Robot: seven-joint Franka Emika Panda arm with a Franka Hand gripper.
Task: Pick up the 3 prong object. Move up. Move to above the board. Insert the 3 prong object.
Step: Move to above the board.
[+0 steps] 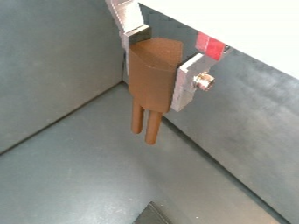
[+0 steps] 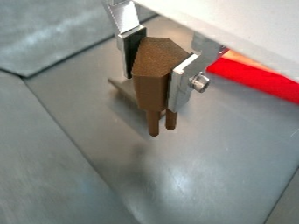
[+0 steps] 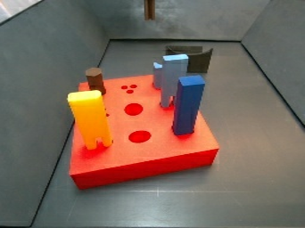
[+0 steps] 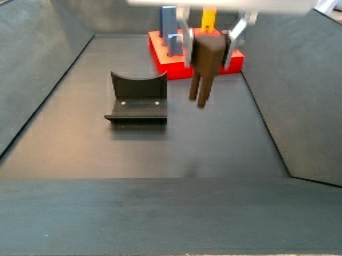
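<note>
My gripper (image 1: pixel 162 66) is shut on the 3 prong object (image 1: pixel 149 79), a brown post with thin prongs pointing down. It hangs well above the grey floor. Both wrist views show it between the silver fingers (image 2: pixel 184 80). In a side view the gripper (image 4: pixel 207 35) holds the post (image 4: pixel 205 65) in the air on the near side of the red board (image 4: pixel 167 55). In a side view only the prong tips (image 3: pixel 149 9) show at the upper edge, beyond the board (image 3: pixel 155 156) with its three small holes (image 3: pixel 127 89).
The board carries a yellow two-legged block (image 3: pixel 88 116), two blue blocks (image 3: pixel 188 104), and a short dark-brown cylinder (image 3: pixel 94 78). The dark fixture (image 4: pixel 136 98) stands on the floor beside the board. Grey walls enclose the floor.
</note>
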